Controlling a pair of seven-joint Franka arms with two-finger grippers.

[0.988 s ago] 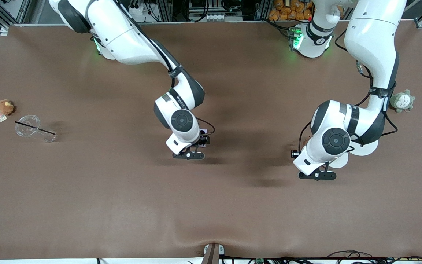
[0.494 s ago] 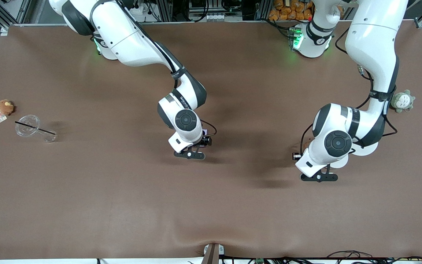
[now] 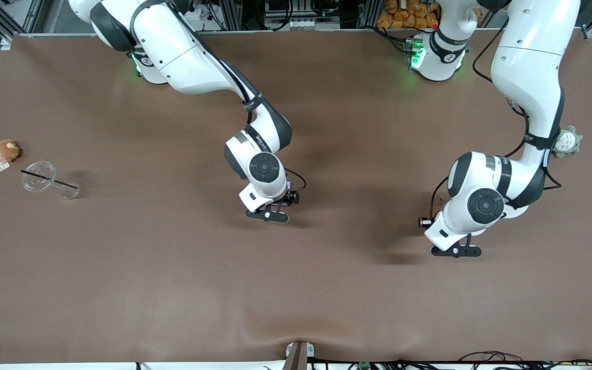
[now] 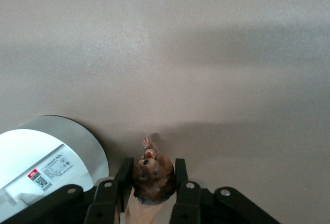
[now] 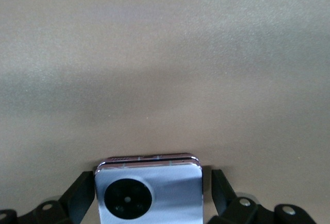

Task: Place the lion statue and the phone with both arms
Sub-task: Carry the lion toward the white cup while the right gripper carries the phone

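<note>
- Table (image 3: 172,288): brown cloth, with both arms reaching over its middle band; no tray or target marker shows, so where the 2 things should go cannot be told
- Right gripper (image 3: 275,205): over the table's centre, jaws spread wide around the phone (image 5: 148,195), one on each side in the right wrist view; they are open and not gripping it yet
- Left gripper (image 4: 152,183): over the left arm's end of the table, clamped narrow on the lion (image 4: 152,175), which is just beside a white disc (image 4: 46,167)
- Progress, as a judgement: only the lion is in hand, low over the cloth, so gripping the phone is still to be done, and setting down and releasing both things remains
- Cup (image 3: 39,176): the only container, clear plastic, lying toward the right arm's end with a dark straw (image 3: 49,179) across it; nothing else seen inside
- 2 plush toys sit apart: an orange one (image 3: 6,149) near the cup, a grey-green one (image 3: 566,142) by the left arm
</note>
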